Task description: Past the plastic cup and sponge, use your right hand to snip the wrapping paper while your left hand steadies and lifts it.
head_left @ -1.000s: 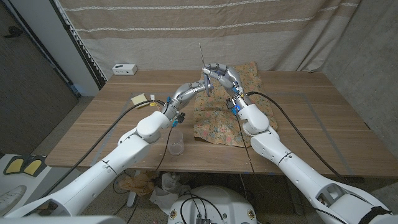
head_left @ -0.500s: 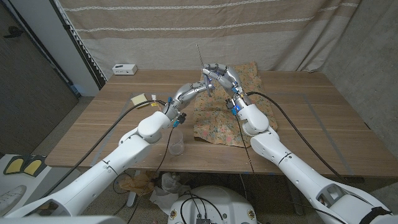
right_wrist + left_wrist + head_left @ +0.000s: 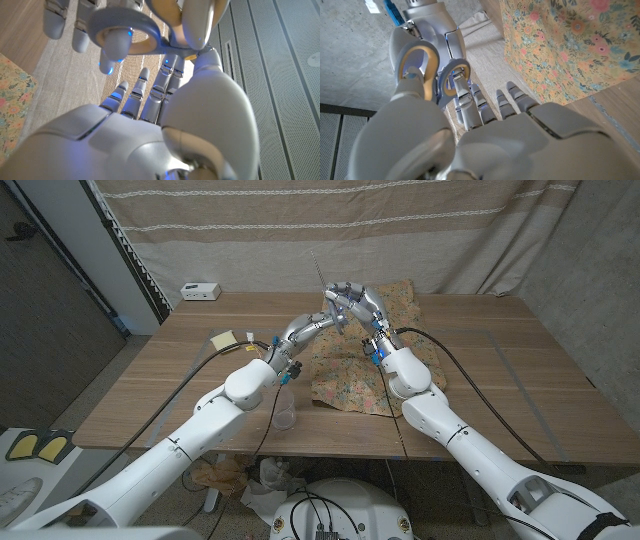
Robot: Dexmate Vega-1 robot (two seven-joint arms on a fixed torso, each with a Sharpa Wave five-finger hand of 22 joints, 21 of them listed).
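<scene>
Fingers of left hand threaded through grey-and-tan scissors (image 3: 131, 29) handles, raised | right hand (image 3: 331, 313) gripping the scissors near the pivot | floral wrapping paper (image 3: 352, 370) on wooden table (image 3: 500, 370) below both hands

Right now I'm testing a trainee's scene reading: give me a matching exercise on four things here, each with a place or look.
Things:
1. cup
2. sponge
3. paper
4. scissors

Places:
a. held up above the table
b. near the table's front edge
c. on the table's left part, yellow
d. lying mid-table, floral

Pairs: 1-b; 2-c; 3-d; 4-a
</scene>
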